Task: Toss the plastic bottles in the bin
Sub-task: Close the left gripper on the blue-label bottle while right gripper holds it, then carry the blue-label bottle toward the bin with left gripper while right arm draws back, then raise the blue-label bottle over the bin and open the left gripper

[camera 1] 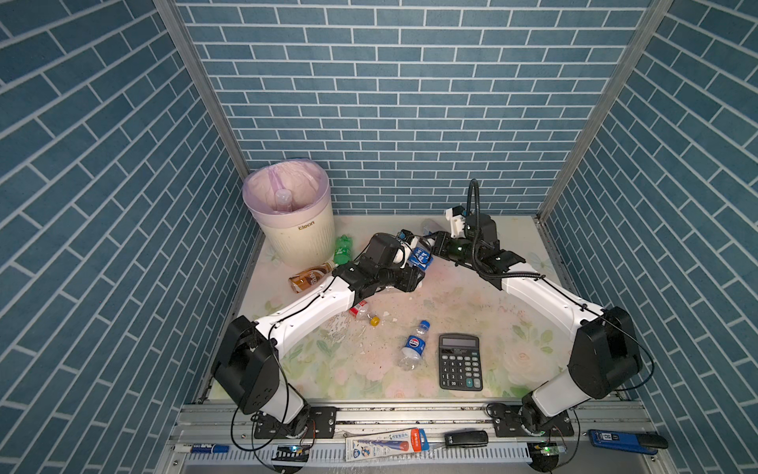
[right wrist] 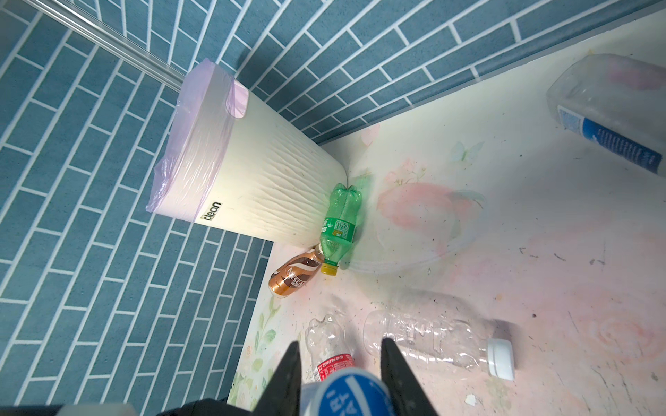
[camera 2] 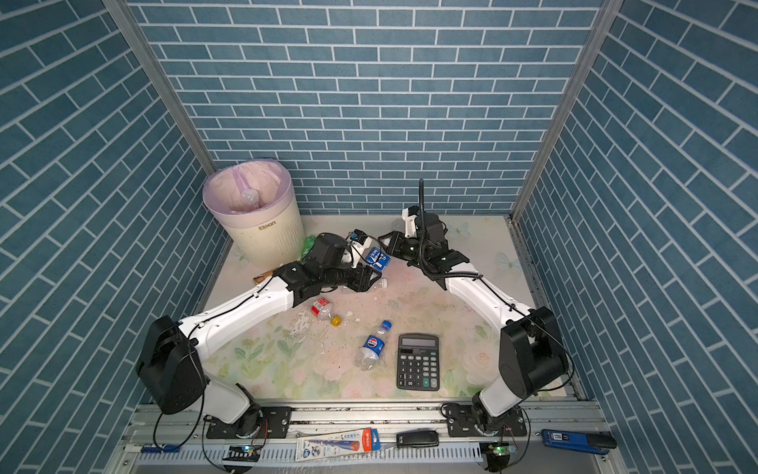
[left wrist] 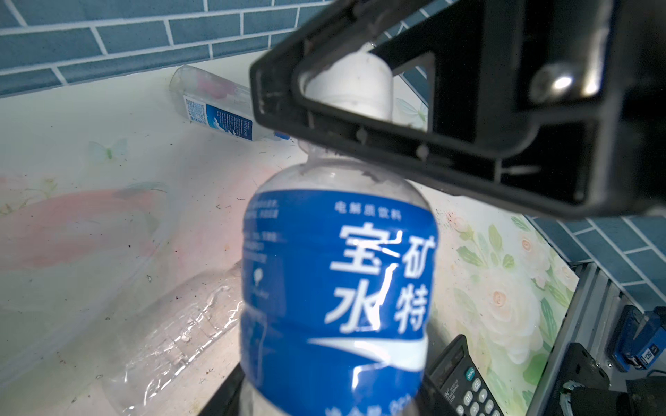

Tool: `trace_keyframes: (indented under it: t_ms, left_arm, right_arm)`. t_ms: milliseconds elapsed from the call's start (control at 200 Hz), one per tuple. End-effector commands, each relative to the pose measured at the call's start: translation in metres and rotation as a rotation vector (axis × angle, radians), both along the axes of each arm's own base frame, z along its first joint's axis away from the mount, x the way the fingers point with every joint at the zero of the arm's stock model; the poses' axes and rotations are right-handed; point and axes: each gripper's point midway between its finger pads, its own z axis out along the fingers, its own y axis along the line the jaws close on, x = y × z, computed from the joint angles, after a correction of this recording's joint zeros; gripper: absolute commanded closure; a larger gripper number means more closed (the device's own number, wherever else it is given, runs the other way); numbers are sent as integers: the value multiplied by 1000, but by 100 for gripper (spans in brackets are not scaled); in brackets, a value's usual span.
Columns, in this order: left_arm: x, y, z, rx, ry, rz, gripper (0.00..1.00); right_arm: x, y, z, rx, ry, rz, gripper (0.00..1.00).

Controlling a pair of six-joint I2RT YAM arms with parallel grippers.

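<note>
A: Layout, far side?
B: Bin [camera 1: 303, 246] is set in the counter's [camera 1: 459, 303] far-left corner, one bottle [camera 1: 283, 200] inside. Another bottle [camera 1: 343, 249] is laid just beside its right, Nescafé bottle [camera 1: 309, 278] in front.
A: Near side?
B: Calculator [camera 1: 460, 361] is placed right of centre, Pepsi bottle [camera 1: 414, 346] just left. Raised bottle [camera 1: 419, 258] is held above mid-counter.

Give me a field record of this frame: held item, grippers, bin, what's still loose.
held: blue-label bottle, between both grippers
right gripper: shut on its cap end
left gripper: at its body, grip unclear
bin: upright, one clear bottle inside
loose: green bottle, brown bottle, red-label bottle, Pepsi bottle, white-capped bottle, rear bottle
non-target: calculator
</note>
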Motion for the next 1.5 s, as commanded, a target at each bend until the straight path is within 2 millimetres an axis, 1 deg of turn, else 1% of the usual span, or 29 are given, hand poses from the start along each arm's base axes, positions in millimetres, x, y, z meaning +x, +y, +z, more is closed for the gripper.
trace_keyframes:
  t_ms: [0, 60, 215, 290, 420, 515, 565, 660, 775, 810, 880, 945, 1015, 1055, 1190, 1270, 1385, 1435, 1495]
  left_arm:
    - [4, -4, -2, 5, 15, 3, 50]
    - [5, -4, -3, 6, 18, 8, 52]
    - [7, -2, 5, -9, 17, 20, 53]
    - [8, 0, 4, -2, 39, 25, 53]
    - [11, 4, 1, 17, 77, 36, 55]
    - [12, 9, 4, 6, 84, 57, 55]
    - [13, 12, 8, -6, 85, 70, 55]
    - [15, 23, 16, -21, 87, 102, 55]
    - [20, 44, 28, -46, 94, 160, 56]
    - [22, 51, 32, -54, 96, 179, 56]
    - [28, 67, 39, -60, 94, 222, 56]
    - [35, 84, 52, -64, 78, 264, 56]
    - [43, 104, 67, -69, 58, 311, 56]
    - [49, 116, 78, -77, 43, 337, 56]
    - [68, 152, 115, -115, 4, 414, 56]
    - [79, 173, 142, -134, -33, 451, 56]
    - [93, 203, 178, -130, -109, 522, 57]
    - [98, 217, 198, -132, -164, 566, 57]
    - [102, 233, 227, -137, -254, 613, 58]
  right_arm:
    - [-1, -2, 49, 43, -105, 20, 73]
    - [-2, -2, 50, 44, -105, 26, 71]
    - [-4, -6, 56, 40, -111, 21, 57]
    - [-4, -9, 61, 29, -121, 12, 50]
    - [-5, -14, 78, 9, -152, 6, 37]
    - [-5, -21, 89, 4, -175, -24, 26]
    - [-5, -24, 94, 0, -184, -32, 22]
    - [-6, -30, 101, -18, -198, -56, 12]
    - [-9, -34, 113, -27, -221, -67, 3]
    - [-9, -36, 116, -38, -233, -69, 1]
    - [-11, -35, 124, -55, -272, -59, 1]
    - [-12, -33, 131, -71, -312, -45, 1]
    - [-16, -23, 142, -81, -368, -9, 1]
    - [-19, -15, 148, -94, -408, 22, 1]
    - [-30, 20, 161, -195, -549, 124, 1]
    - [-37, 40, 167, -231, -620, 194, 1]
    - [-43, 65, 176, -241, -706, 276, 1]
    - [-47, 75, 181, -243, -743, 313, 1]
    - [-53, 88, 186, -240, -784, 364, 1]
